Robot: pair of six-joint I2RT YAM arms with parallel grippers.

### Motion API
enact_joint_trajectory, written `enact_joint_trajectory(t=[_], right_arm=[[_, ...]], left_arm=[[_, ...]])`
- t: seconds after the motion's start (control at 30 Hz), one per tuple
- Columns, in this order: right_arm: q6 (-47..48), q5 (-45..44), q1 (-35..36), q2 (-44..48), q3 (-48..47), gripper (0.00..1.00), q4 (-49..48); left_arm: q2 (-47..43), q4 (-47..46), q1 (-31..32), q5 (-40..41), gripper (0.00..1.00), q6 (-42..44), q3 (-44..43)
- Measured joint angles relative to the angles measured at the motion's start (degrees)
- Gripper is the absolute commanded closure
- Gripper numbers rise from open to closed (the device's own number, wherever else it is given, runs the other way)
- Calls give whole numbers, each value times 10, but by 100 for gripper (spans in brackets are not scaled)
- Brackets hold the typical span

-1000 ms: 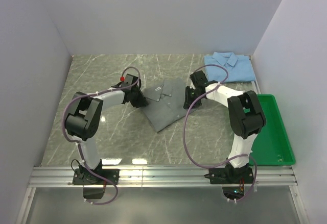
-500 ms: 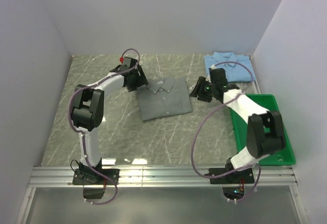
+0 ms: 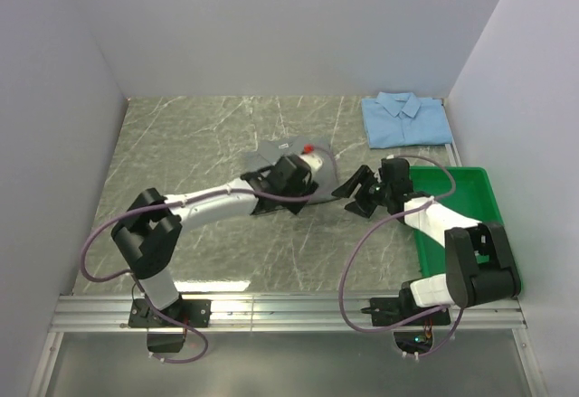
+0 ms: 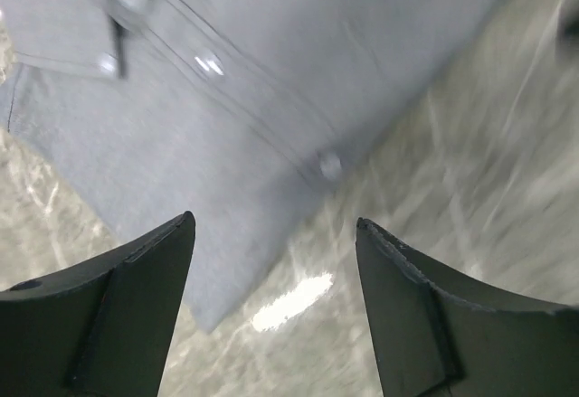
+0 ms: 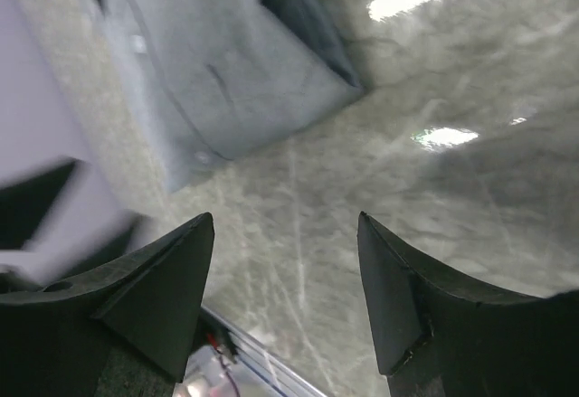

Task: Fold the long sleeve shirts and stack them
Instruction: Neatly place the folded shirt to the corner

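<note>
You are looking at a grey-green, marble-veined surface (image 3: 199, 144) that is carrying three things. A plain grey, collared button-up cloth shirt (image 3: 267, 155) is lying folded near the middle, resting flat with its buttoned front facing up. A plain light blue collared cloth shirt (image 3: 405, 118) is lying folded in the far right corner, its collar pointing towards the back wall, and it is sitting well apart from the grey one. A green rectangular plastic tray (image 3: 470, 198) is sitting along the right edge, just on the near side of the blue shirt. Overhead light is glinting off the surface along its near edge.
</note>
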State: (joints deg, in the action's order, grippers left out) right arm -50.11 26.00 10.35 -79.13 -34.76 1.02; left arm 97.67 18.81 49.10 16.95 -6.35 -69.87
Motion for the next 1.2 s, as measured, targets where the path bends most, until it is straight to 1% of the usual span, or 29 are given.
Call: enact_joint_trajectory(t=[0.07,0.13,0.23,0.47,0.57,0.6,0.67,0.7,0.77,0.8,0.83,0.87,1.03,1.2], right_arm=[[-16,2,0,8,7,27,-22],[-33,3,0,23,19,27,-48],[-51,3,0,41,33,25,-67],[-73,8,0,44,40,25,-94],[-84,11,0,44,52,25,-108],[-89,11,0,44,56,25,-112],[-103,12,0,43,64,25,-122],[-114,12,0,42,71,25,-136],[-139,9,2,38,86,23,-158],[-151,5,4,35,94,21,-169],[-162,0,7,32,100,19,-178],[-170,-5,10,30,103,19,-181],[-209,-32,43,9,105,17,-221],[-238,-56,73,-35,103,16,-270]], left_arm=[[5,-2,29,26,23,39,21],[18,-3,44,54,23,71,35],[45,-10,48,87,24,99,41],[84,-44,47,135,26,129,59],[92,-62,47,145,37,135,59],[94,-65,47,146,44,136,59],[99,-70,47,146,55,134,59],[101,-71,47,144,70,129,59],[105,-71,47,141,82,124,59],[106,-71,47,137,92,120,59],[106,-71,47,136,97,116,59],[106,-69,47,131,99,111,57],[110,-44,42,90,100,74,21],[118,-12,30,36,100,23,-37]])
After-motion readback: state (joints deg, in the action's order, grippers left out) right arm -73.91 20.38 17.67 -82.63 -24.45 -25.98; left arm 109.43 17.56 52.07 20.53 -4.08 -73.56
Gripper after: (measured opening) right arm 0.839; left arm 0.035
